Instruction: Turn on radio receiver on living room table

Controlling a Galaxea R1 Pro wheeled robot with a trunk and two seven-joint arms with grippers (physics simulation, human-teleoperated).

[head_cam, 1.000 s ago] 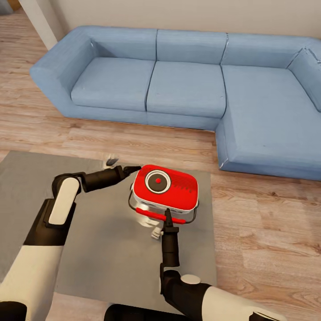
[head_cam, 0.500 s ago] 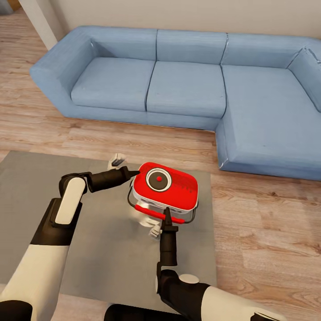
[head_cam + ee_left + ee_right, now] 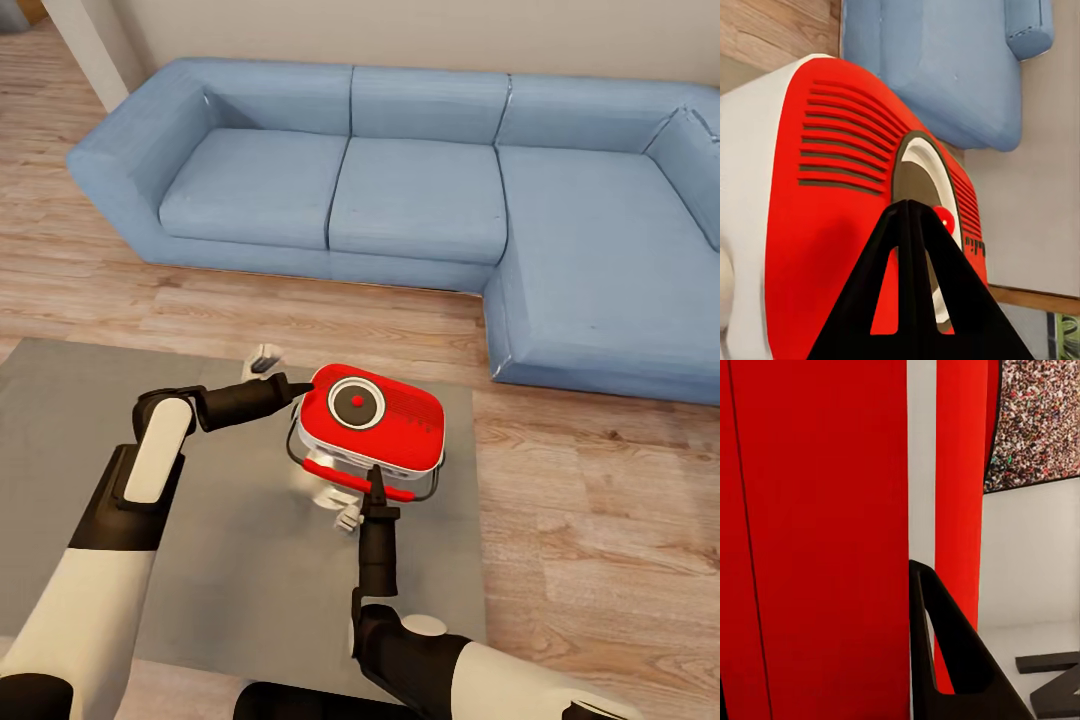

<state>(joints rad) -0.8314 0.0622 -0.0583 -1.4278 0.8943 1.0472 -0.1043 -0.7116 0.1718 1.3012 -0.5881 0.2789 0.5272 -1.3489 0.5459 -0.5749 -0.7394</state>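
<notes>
The radio receiver (image 3: 370, 420) is sitting tilted above the grey worktop (image 3: 80, 450), red face up. The left gripper (image 3: 296, 386) is touching its left edge, the right gripper (image 3: 377, 480) its near handle. A blue sofa (image 3: 420, 190) is lying beyond on wood floor (image 3: 600, 520).

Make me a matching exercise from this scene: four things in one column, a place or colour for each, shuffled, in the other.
Things:
1. radio receiver
2. sofa
3. left gripper
4. right gripper

Descriptions:
A. blue, L-shaped, beyond the table
B. at the radio's near edge, by its red handle
C. red top with a round dial
D. at the radio's left end

Pairs: 1-C, 2-A, 3-D, 4-B
</notes>
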